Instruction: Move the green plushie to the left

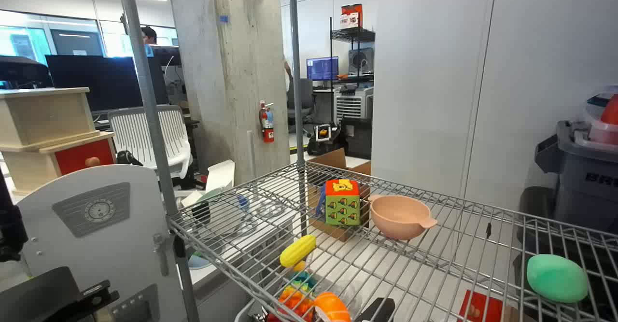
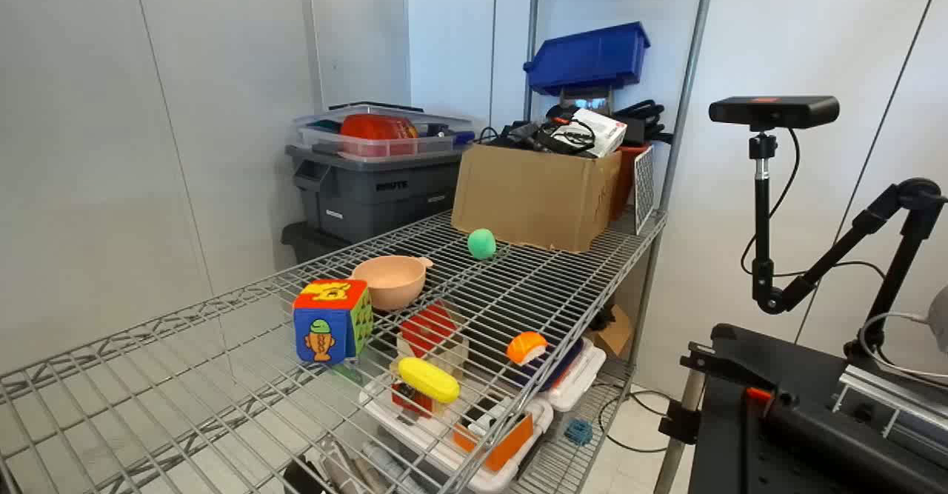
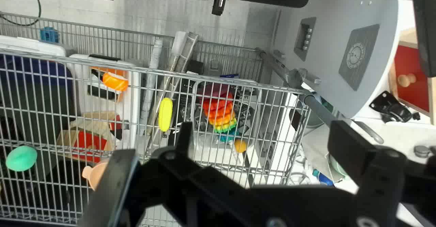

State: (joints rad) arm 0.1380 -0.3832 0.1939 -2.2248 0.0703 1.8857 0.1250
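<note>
Not much done here, by my read. My gripper [image 3: 231,142] is spread wide and holding nothing, well apart from the green plushie [image 1: 557,278], which rests on the wire worktop [image 1: 434,264], past the peach bowl [image 2: 389,286] and near the cardboard box [image 2: 533,198] in an exterior view. Wrist view puts it far out toward the left edge, with the bowl partly hidden behind my gripper. Soft activity cube [image 2: 329,320], yellow corn-like toy [image 2: 428,380] and toy salmon sushi [image 2: 526,347] also on the worktop, none touching the plushie; not my job. Nothing shows a pick, lift or carry under way. Remaining, I'd judge: reach over, grip, carry left, let go, back off. One catch: nothing marks a target spot, and the views don't settle which way counts as left, so I can't fully rule out that it's already where it's wanted.
</note>
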